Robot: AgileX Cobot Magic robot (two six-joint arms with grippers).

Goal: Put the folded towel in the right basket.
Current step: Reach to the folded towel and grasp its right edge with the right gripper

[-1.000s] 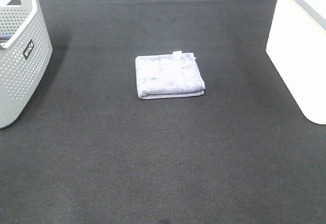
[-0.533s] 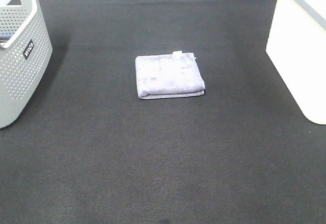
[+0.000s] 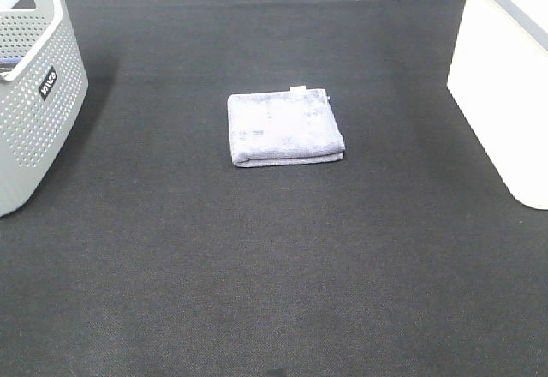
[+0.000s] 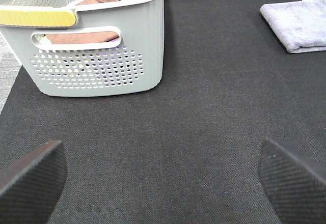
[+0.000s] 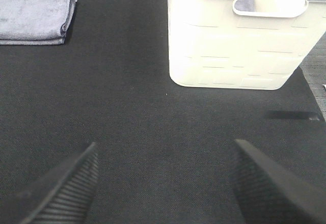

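Note:
The folded lavender-grey towel (image 3: 285, 128) lies flat on the black mat in the middle of the exterior view. It also shows in the left wrist view (image 4: 299, 26) and the right wrist view (image 5: 35, 18). The right basket (image 3: 505, 77) is cream-white with a grey rim, at the right edge; the right wrist view shows its wall and handle slot (image 5: 239, 46). Neither arm shows in the exterior view. My left gripper (image 4: 163, 180) is open and empty, high over the mat near the grey basket. My right gripper (image 5: 165, 183) is open and empty, in front of the white basket.
A grey perforated basket (image 3: 34, 94) stands at the left edge; the left wrist view shows it (image 4: 97, 56) holding brown and blue cloths. The black mat (image 3: 274, 266) covers the table.

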